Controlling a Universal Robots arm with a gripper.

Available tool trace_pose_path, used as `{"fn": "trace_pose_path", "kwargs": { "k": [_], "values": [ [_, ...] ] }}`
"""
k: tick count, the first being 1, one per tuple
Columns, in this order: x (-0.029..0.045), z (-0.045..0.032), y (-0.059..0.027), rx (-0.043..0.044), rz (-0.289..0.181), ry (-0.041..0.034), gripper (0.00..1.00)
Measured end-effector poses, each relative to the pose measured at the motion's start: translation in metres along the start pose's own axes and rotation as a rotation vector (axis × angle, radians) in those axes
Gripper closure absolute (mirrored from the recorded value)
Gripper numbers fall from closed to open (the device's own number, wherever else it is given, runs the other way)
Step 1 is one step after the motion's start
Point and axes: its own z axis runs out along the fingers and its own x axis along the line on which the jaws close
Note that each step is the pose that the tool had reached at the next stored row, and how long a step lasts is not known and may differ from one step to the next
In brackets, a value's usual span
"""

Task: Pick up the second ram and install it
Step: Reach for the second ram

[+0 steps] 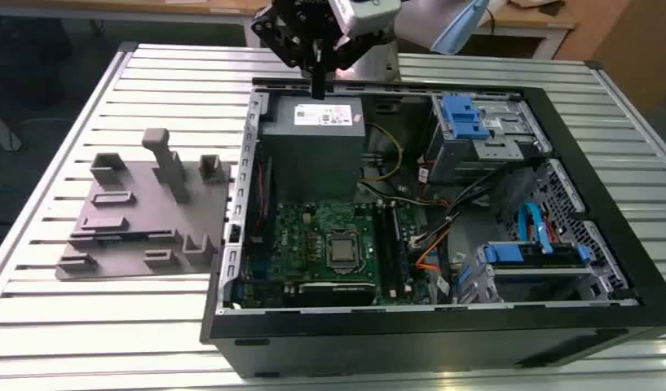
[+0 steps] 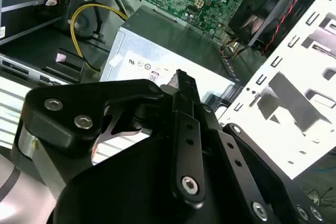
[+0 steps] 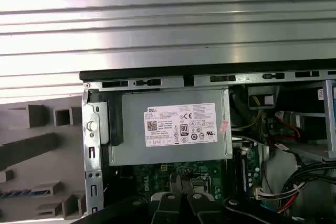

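Tool (image 1: 316, 94) hangs shut, supply (image 1: 310, 122) just beneath it; it does not grip the ram. We would keep it square to the slots (image 1: 393, 244).

Bright even light, glare on table slats (image 3: 157, 30)

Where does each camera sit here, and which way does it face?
Exterior view: off the arm, raised, looking down into the open computer case; the hand hangs above the power supply.
First wrist view: on the arm, facing down at the power supply; the hand shows.
Second wrist view: behind the hand, looking along it.
Shared: all three show power supply and hand.
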Motion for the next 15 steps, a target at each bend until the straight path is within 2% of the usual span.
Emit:
{"fn": "trace_pose_path", "kwargs": {
  "k": [4,6,8,15],
  "values": [
    [0.0004,0.0000,0.0000,0.0000,0.000,0.0000,0.90],
    [0.0033,-0.0002,-0.0003,0.0001,0.000,0.0000,0.90],
    [0.0100,-0.0003,-0.0008,0.0000,0.000,-0.0002,0.90],
    [0.0410,-0.0011,-0.0031,-0.0002,0.000,-0.0022,0.90]
  ]
}}
